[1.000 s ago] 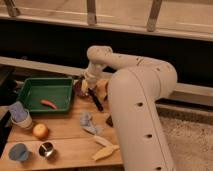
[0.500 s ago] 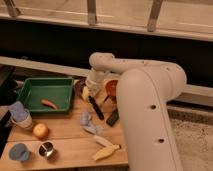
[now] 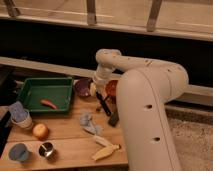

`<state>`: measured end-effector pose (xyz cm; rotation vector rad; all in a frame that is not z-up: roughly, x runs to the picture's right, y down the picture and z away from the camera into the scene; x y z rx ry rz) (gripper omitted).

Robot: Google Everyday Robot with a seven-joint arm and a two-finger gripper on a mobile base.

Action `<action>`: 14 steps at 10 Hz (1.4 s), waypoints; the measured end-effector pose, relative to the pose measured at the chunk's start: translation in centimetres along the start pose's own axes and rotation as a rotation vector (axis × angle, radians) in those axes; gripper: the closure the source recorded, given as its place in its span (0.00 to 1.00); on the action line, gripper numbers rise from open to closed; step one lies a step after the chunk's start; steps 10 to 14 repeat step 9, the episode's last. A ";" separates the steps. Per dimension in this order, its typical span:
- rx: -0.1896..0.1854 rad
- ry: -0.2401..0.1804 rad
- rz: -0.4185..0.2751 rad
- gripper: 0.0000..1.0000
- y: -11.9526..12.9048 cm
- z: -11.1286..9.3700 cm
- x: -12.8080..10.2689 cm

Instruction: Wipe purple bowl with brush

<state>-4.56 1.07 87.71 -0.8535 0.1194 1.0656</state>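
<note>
The purple bowl (image 3: 81, 87) sits at the back of the wooden table, just right of the green tray. My gripper (image 3: 96, 88) hangs at the bowl's right rim, between it and the red-orange bowl (image 3: 111, 89). It is shut on the brush (image 3: 104, 104). The black brush slants down from the gripper toward the front right, away from the purple bowl, with its lower end close to the table. My white arm comes in from the lower right and hides the table's right side.
A green tray (image 3: 30, 86) holding an orange-red item (image 3: 48, 103) sits at left. A black block (image 3: 114, 119), a grey-blue cloth (image 3: 89, 123), a yellow item (image 3: 105, 149), a metal cup (image 3: 46, 149), an apple (image 3: 40, 131), a blue disc (image 3: 19, 151) and stacked cups (image 3: 20, 115) lie on the table.
Over the last second my gripper has shifted a little right, by the purple bowl's right rim. The brush swung with it toward the front right.
</note>
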 end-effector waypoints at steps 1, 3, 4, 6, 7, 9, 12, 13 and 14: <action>-0.004 -0.008 -0.021 1.00 0.9 0.3 -1.2; -0.021 -0.016 -0.056 1.00 2.2 0.8 -2.4; -0.036 -0.012 -0.071 1.00 2.9 1.3 -2.4; -0.057 0.002 -0.087 1.00 4.0 2.4 -2.0; -0.064 0.015 -0.082 1.00 4.1 2.8 -1.5; -0.067 0.042 -0.051 1.00 3.5 3.3 0.1; -0.067 0.042 -0.051 1.00 3.5 3.3 0.1; -0.067 0.042 -0.051 1.00 3.5 3.3 0.1; -0.067 0.042 -0.051 1.00 3.5 3.3 0.1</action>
